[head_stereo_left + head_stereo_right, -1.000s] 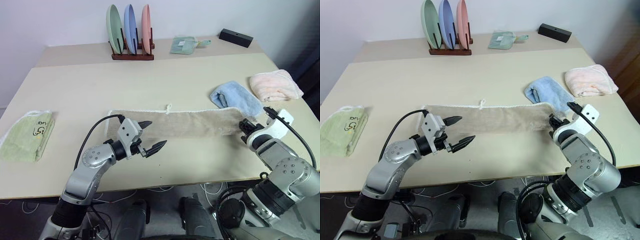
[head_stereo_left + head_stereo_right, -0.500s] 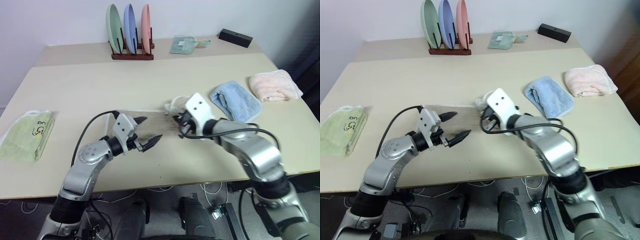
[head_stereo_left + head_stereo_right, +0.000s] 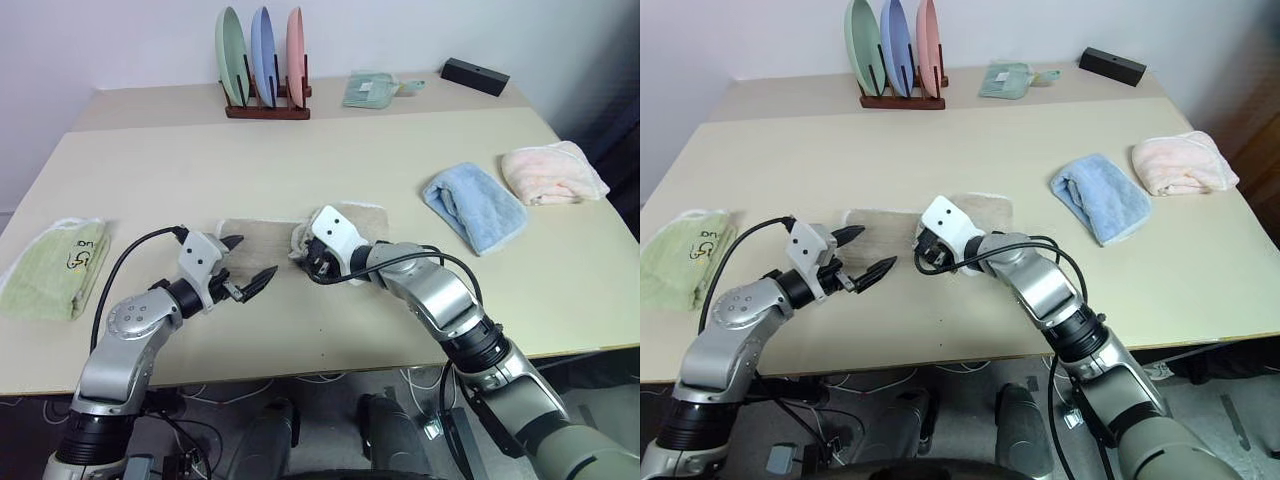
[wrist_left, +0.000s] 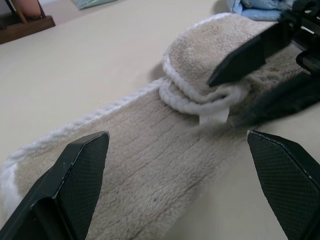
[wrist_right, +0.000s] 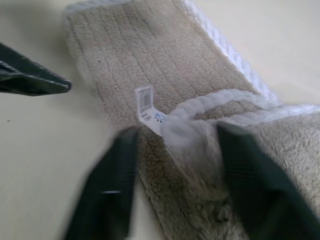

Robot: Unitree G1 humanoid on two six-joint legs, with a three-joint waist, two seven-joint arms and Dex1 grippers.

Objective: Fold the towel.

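Here the towel [image 3: 262, 238] lies doubled under the right tool [image 3: 303, 251]

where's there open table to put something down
Free: the wide stretch between the plate rack and the tan towel, and the front right, below the blue towel. Crowded: the front middle, where both claws meet over the tan towel.

No legible text; green cloth [image 3: 50, 270] motif unclear.
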